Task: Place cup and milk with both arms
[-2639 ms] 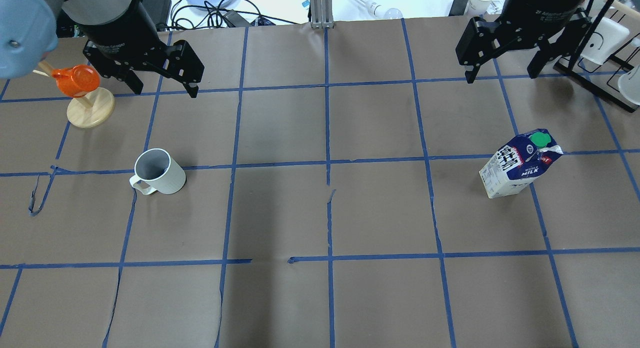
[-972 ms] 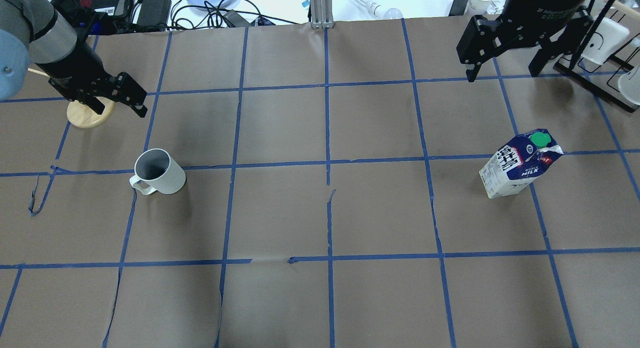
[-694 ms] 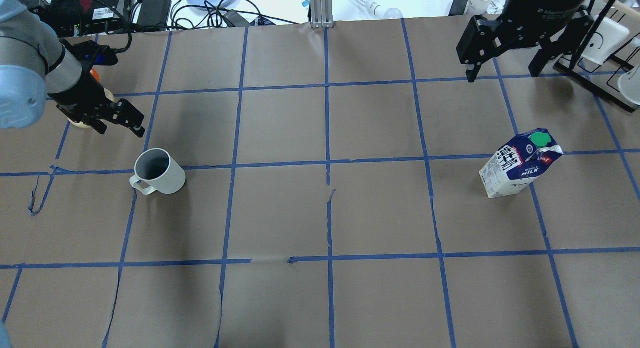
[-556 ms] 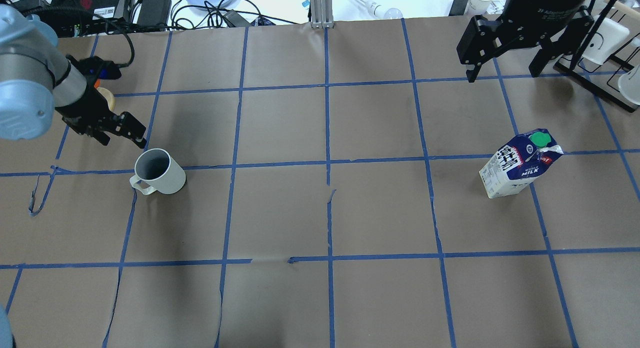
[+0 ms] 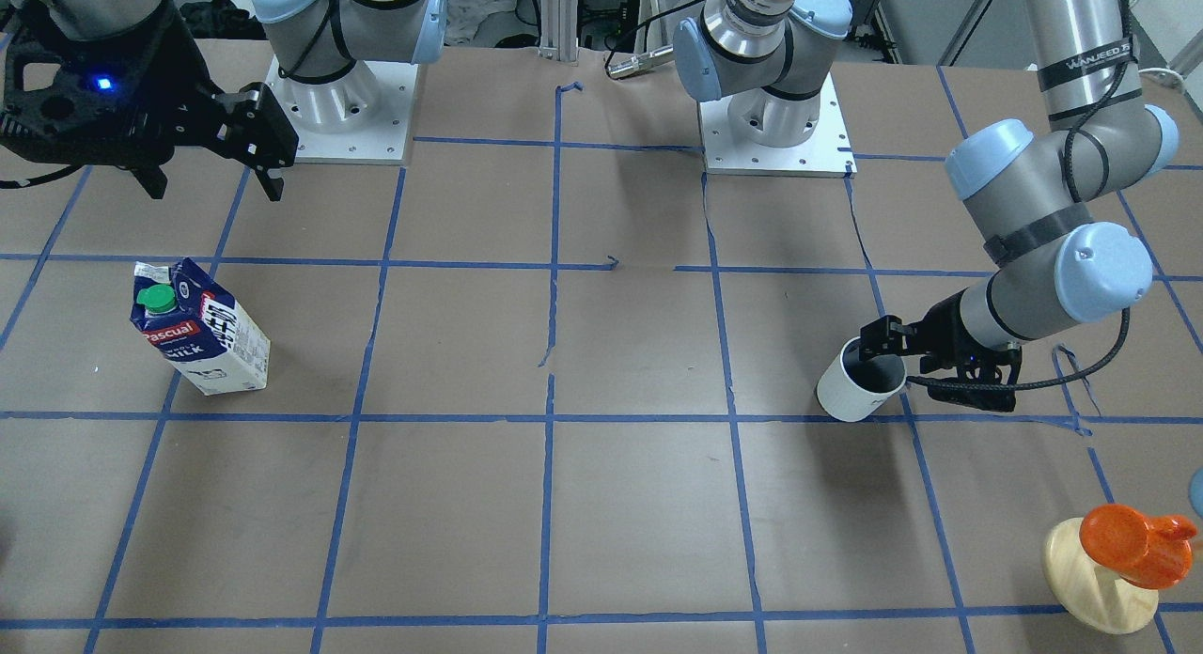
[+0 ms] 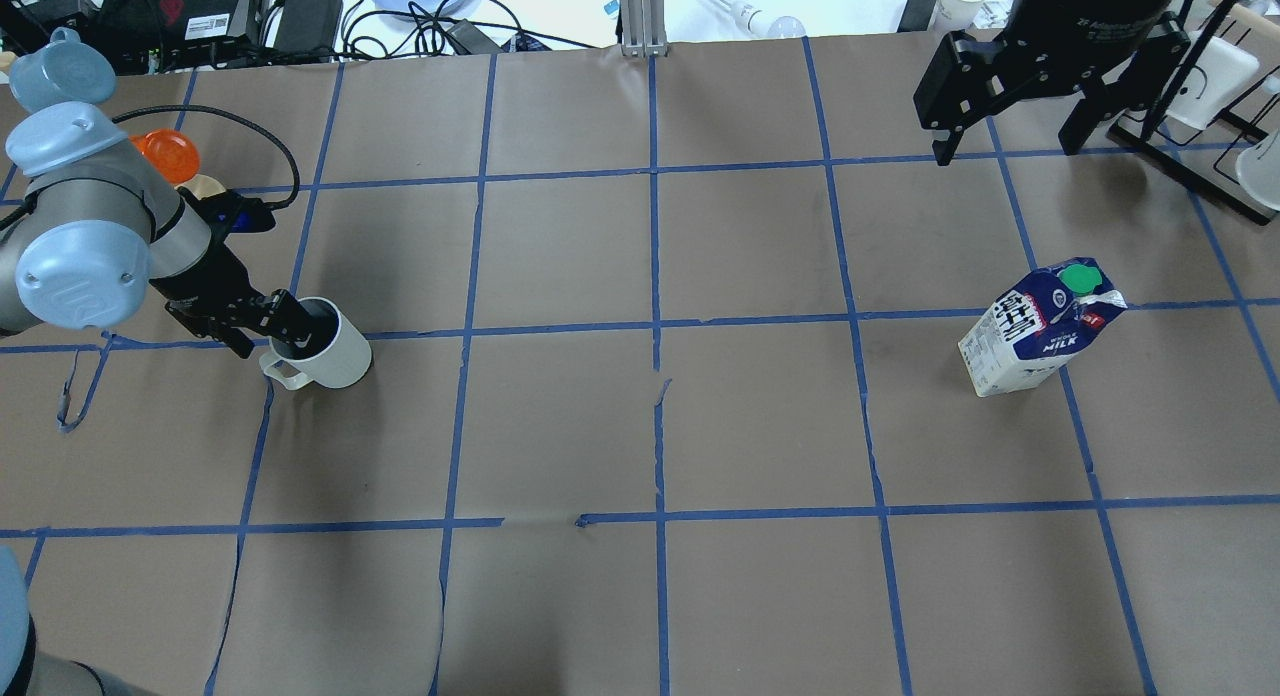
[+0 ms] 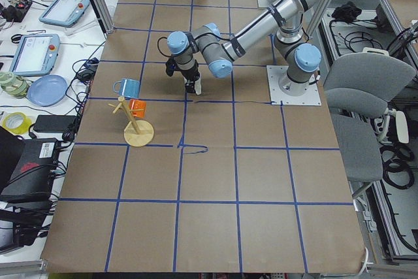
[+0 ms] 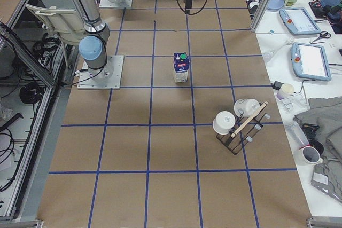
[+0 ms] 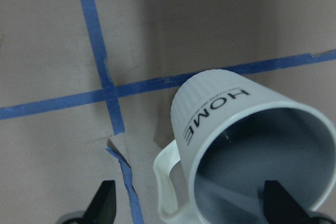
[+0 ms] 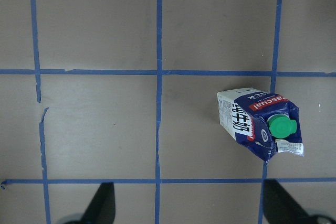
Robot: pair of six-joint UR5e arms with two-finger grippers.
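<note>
standing upright near the desk's left edge, about midway between its near and far edges, the cup [image 6: 335, 354] shows its grey inside and "home" lettering, with its handle turned toward the robot. the left gripper [image 6: 272, 336] is spread wide across the handle-side wall. one finger [image 9: 278, 203] sits over the cup's mouth and the other lies outside past the handle, with gaps showing at both. the milk [image 6: 1040, 326] stands near the right edge, green cap up. the right gripper [image 6: 1005, 141] hangs released toward the far right corner, well apart from the milk. an orange cup [image 5: 1123, 532] on a wooden stand [image 5: 1095, 588] sits by the far left corner.
</note>
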